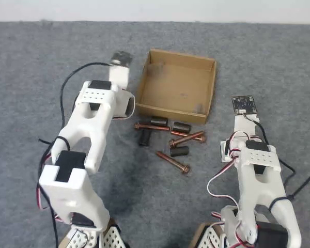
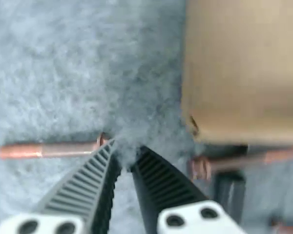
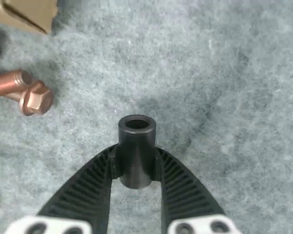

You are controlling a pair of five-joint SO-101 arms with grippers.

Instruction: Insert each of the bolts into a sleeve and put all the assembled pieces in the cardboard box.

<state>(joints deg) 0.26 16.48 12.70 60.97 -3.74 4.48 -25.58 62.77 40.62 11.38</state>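
Now, sleeve (image 3: 136,146) in right end effector (image 3: 135,155), bore away from wrist

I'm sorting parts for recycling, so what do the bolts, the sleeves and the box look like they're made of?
Bolts: probably metal, with a copper-coloured, slightly shiny finish and a flanged hex head.
Sleeves: smooth, dark, matte tubes. They could be black-finished metal or plastic; the look leaves it open.
Box: plain brown cardboard, dull, with thin raw-edged walls.
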